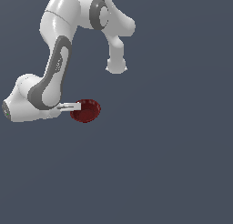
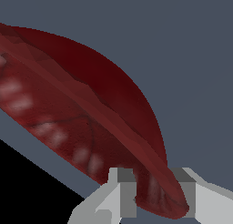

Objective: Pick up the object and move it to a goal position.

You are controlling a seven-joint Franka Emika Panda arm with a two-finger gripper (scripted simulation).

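The object (image 1: 86, 110) is a small dark red shallow bowl with a ridged rim, at the exterior view's left of centre. My white gripper (image 1: 77, 107) reaches it from the exterior view's left, fingers horizontal, and holds its rim. In the wrist view the object (image 2: 91, 109) fills much of the picture, tilted, and its rim sits between the two grey fingers (image 2: 123, 191). The gripper (image 2: 154, 193) is shut on that rim.
The white and grey arm (image 1: 54, 77) bends over the exterior view's upper left. A plain dark blue-grey background (image 1: 173, 150) lies all around. A black area fills one corner of the wrist view.
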